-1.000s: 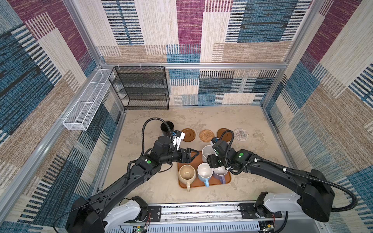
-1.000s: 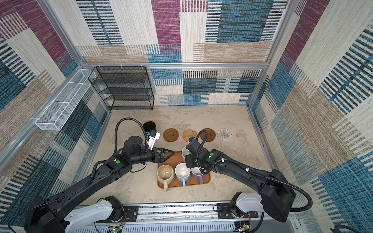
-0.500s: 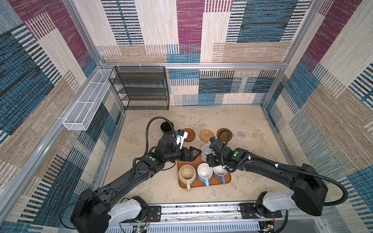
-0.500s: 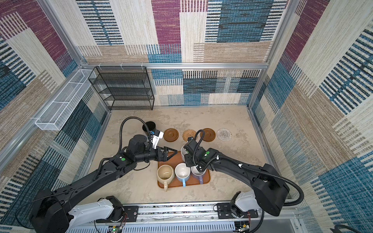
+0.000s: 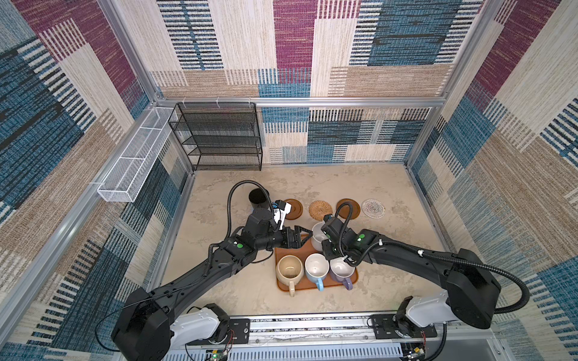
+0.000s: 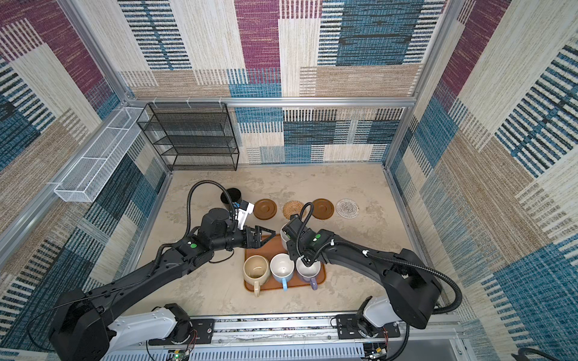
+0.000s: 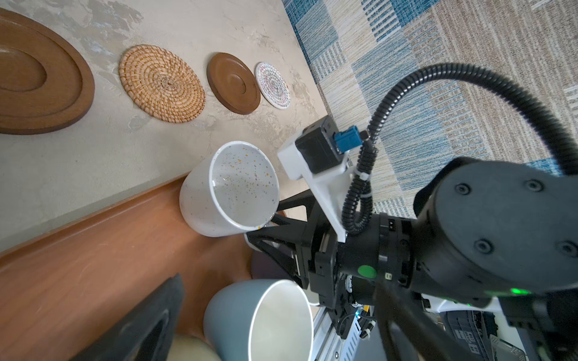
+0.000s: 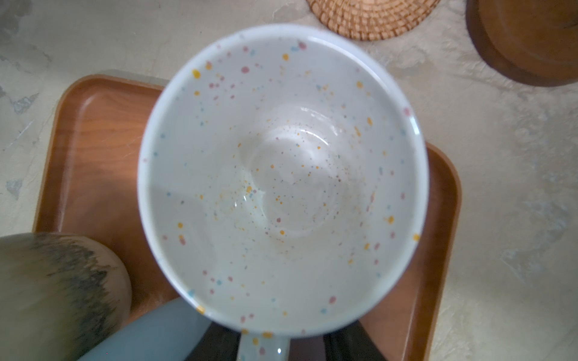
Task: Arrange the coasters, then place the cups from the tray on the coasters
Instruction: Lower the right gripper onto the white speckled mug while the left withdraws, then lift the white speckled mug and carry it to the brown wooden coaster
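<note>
four mugs [image 5: 316, 265] on tray [image 5: 305, 286]; left hand [image 5: 301, 239] released; right hand [image 5: 324, 243] at white mug [image 5: 317, 234], grip unclear.

Patchwork woven walls [image 5: 312, 47], mottled beige floor [image 5: 312, 187], perhaps stone, black mesh shelf [image 5: 219, 137]

The beige mottled tabletop [image 5: 369, 273] carries a row across the middle of both top views: a black mug [image 5: 258, 197] at the left, then a dark brown wooden coaster [image 5: 294, 208], a rattan coaster [image 5: 320, 210], a second brown wooden coaster [image 5: 355, 206] and a pale patterned coaster [image 5: 372, 208]. Below this row lies the orange-brown tray [image 5: 333, 281]. A black wire rack [image 5: 219, 137] stands at the upper left.
</note>
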